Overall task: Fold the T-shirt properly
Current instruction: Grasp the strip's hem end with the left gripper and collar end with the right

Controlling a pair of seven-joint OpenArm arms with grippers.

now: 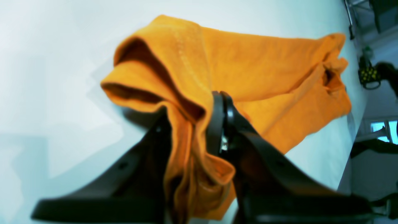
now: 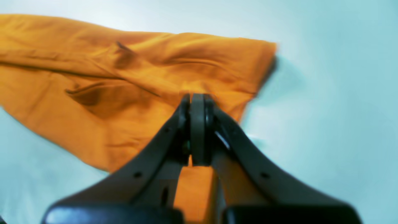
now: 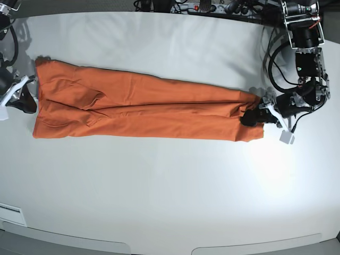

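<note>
The orange T-shirt [image 3: 143, 106] lies on the white table [image 3: 170, 186] as a long, narrow folded strip running left to right. My left gripper [image 3: 251, 117] is at the strip's right end, shut on a bunched fold of the T-shirt [image 1: 255, 62]; in the left wrist view the cloth fills the gap in the gripper [image 1: 189, 121]. My right gripper [image 3: 29, 101] is at the strip's left end. In the right wrist view it [image 2: 196, 102] is shut on the edge of the T-shirt [image 2: 124, 77]. The neck tag is not visible.
Cables and power strips [image 3: 212, 7] lie along the table's back edge. The left arm's base [image 3: 304, 32] stands at the back right. A white label [image 3: 10, 213] sits at the front left edge. The table's edge [image 1: 351, 130] runs close behind the shirt's end.
</note>
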